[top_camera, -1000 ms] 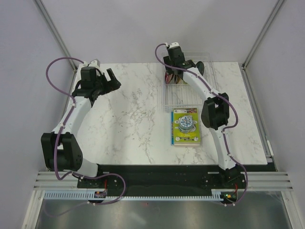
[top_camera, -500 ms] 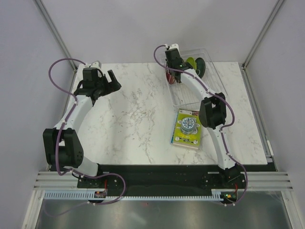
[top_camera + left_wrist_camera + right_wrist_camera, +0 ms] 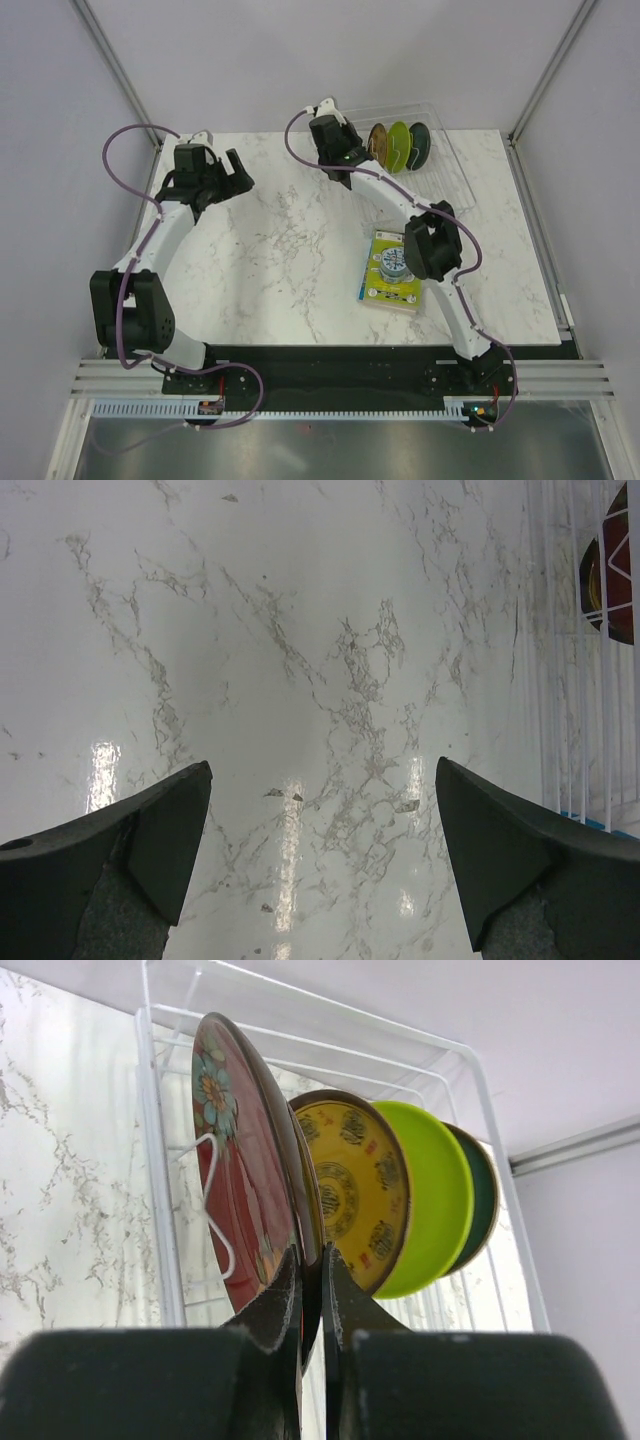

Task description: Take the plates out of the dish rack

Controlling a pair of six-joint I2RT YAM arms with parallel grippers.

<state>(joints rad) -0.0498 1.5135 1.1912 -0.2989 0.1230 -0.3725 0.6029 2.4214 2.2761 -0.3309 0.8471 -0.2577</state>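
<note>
In the right wrist view several plates stand on edge in the clear dish rack point(image 3: 158, 1150): red patterned point(image 3: 235, 1170), golden-yellow patterned point(image 3: 352, 1185), lime green point(image 3: 432, 1200) and dark teal point(image 3: 486, 1195). My right gripper point(image 3: 312, 1265) is shut on the upper rim of the red plate, one finger on each face. From above, the right gripper point(image 3: 333, 145) covers the red plate at the rack's point(image 3: 452, 165) left end; the yellow point(image 3: 378, 140), lime point(image 3: 400, 143) and teal point(image 3: 421, 146) plates show beside it. My left gripper point(image 3: 226, 170) hangs open over bare marble, fingers wide apart point(image 3: 322, 770).
A flat green-yellow package point(image 3: 388, 272) lies skewed on the marble, partly under my right arm's elbow. The rack's ribs point(image 3: 575, 700) and a plate's edge point(image 3: 608, 575) show at the right of the left wrist view. Frame posts stand at the back corners.
My right gripper has closed on the red plate and swung left. The rack has turned with it, now lying at an angle, and the package has skewed. The left arm has barely shifted.
</note>
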